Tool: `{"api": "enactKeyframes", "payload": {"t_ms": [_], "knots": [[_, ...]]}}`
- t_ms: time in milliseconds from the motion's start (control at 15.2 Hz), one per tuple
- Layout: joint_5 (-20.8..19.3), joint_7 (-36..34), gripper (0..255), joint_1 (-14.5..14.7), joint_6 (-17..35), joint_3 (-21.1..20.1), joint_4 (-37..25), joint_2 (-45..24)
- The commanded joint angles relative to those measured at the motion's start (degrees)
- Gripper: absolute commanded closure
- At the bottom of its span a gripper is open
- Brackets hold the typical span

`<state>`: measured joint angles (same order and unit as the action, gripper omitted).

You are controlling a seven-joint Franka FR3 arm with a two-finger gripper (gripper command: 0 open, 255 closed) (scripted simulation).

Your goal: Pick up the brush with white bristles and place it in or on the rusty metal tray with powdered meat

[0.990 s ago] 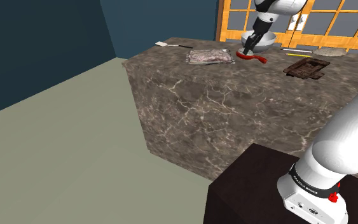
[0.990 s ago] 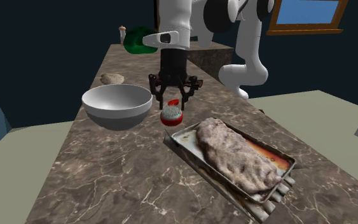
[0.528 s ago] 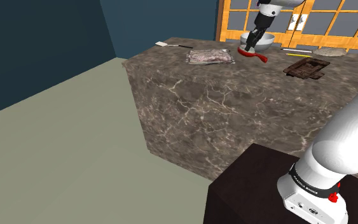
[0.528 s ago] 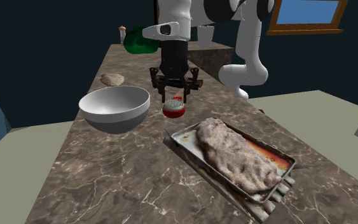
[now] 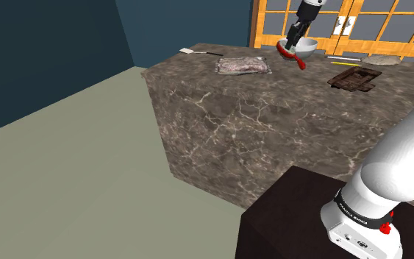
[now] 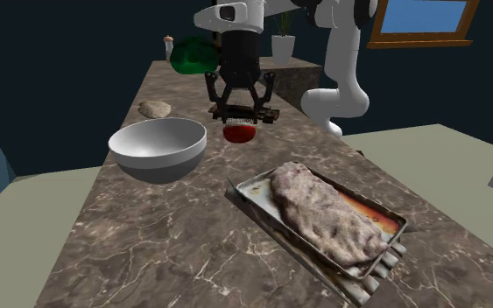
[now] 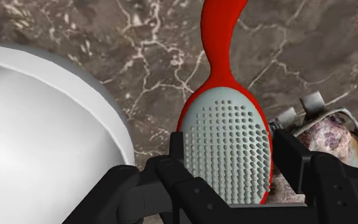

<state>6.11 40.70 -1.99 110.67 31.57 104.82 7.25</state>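
Clasping the red brush (image 7: 228, 146) by its bristled head with the black gripper (image 6: 242, 112), fingers tight on both sides. Held clear above the marble counter (image 6: 148, 249), pale bristles facing the wrist, between the white bowl (image 6: 157, 144) and the rusty tray (image 6: 371, 210) of meat lying toward one end of the counter.

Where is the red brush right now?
In the second exterior view the brush hangs in the jaws over the counter, between the white bowl on that view's left and the meat tray on its right.
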Motion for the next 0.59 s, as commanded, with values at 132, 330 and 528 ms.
{"api": "enactKeyframes", "payload": {"t_ms": [132, 330, 528], "knots": [[0.1, -0.2, 255, 0.0, -3.1, 0.1, -3.5, -0.4], [0.4, -1.4, 255, 0.5, -3.9, -0.5, -5.1, -1.3], [1.0, -4.5, 255, 2.0, -3.4, -2.2, -7.1, -3.6]]}}
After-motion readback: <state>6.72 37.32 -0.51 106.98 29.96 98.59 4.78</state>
